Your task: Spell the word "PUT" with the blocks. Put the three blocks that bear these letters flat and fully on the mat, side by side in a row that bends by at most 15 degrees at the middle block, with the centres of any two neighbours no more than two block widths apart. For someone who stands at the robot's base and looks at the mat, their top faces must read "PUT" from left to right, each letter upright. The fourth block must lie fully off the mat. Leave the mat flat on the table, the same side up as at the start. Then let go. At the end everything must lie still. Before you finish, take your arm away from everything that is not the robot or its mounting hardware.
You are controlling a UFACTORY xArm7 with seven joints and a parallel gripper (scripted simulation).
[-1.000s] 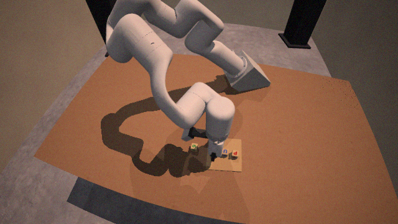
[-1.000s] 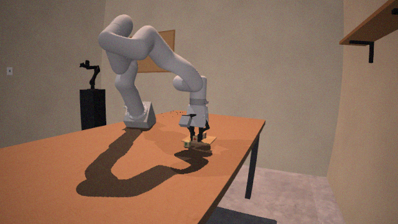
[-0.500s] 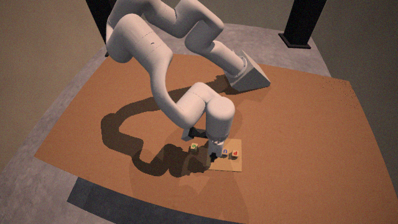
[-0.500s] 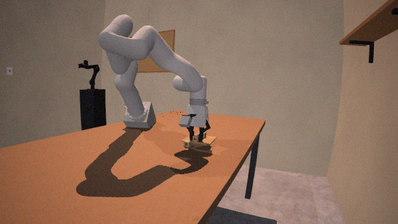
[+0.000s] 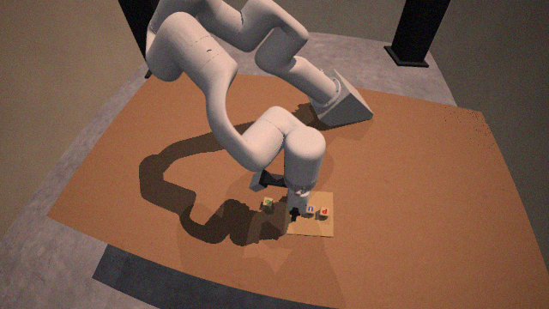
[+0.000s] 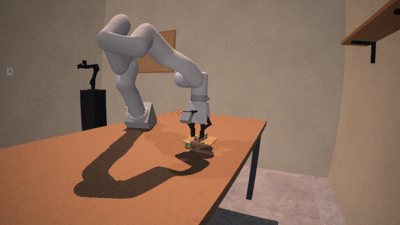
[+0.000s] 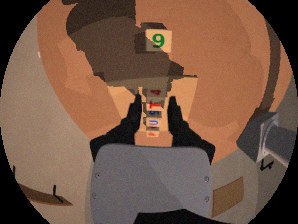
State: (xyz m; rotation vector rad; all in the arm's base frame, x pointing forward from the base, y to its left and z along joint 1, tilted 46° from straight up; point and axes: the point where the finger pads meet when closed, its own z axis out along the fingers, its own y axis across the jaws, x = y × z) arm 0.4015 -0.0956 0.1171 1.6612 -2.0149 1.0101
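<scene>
The grey-and-black two-finger gripper is partly open, fingers straddling a cream cube with a red T, gaps showing on both sides. Cream cubes with a blue U and a red P sit on the flat tan square mat; the green-marked cream cube lies off it.

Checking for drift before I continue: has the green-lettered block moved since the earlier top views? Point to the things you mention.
No, the green-lettered block [image 5: 268, 202] [image 7: 158, 41] shows no visible shift against the mat [image 5: 323, 228] [image 7: 188, 96].
</scene>
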